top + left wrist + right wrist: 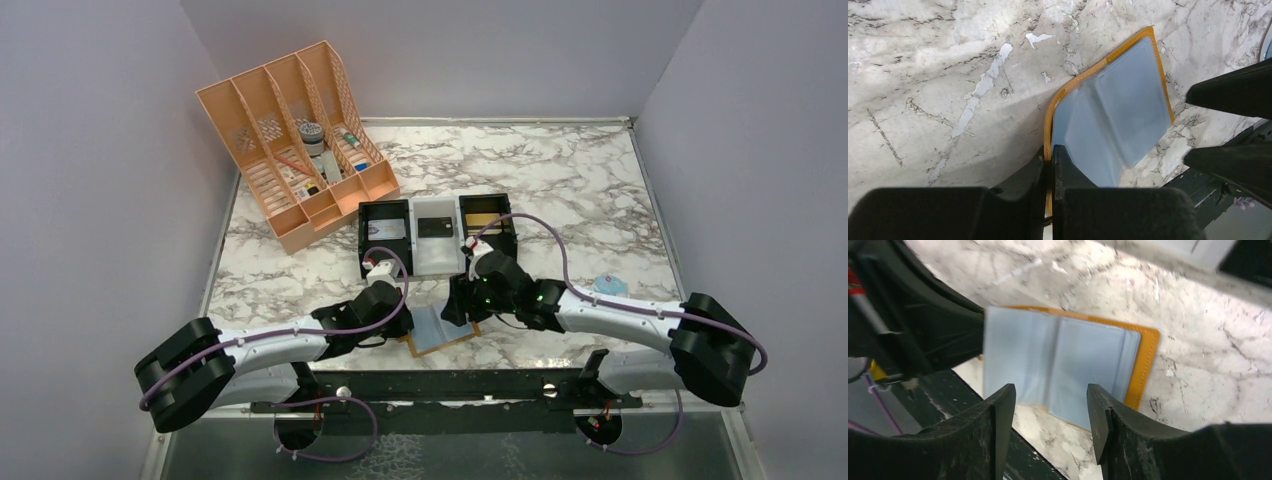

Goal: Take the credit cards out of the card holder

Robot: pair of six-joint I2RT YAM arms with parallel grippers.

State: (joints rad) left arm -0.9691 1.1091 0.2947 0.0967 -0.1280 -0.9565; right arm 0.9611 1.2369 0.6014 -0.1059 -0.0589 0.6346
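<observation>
Tabletop (580,190) shows white marble veining, enclosed by plain pale walls (90,150).

Open wallet (437,328) lies flat on the marble tabletop (560,180), near centre, blue-grey inside up, tan rim showing. Left hand (402,322) is at its left edge, right hand (458,312) over its far right corner; can't tell either grip from here. Just beyond is a row of three bins (437,262): black, white, black. Orange desk organizer (290,140) sits far left with small items in its slots. Small blue packet (608,284) lies to the right, well apart from the wallet.
</observation>
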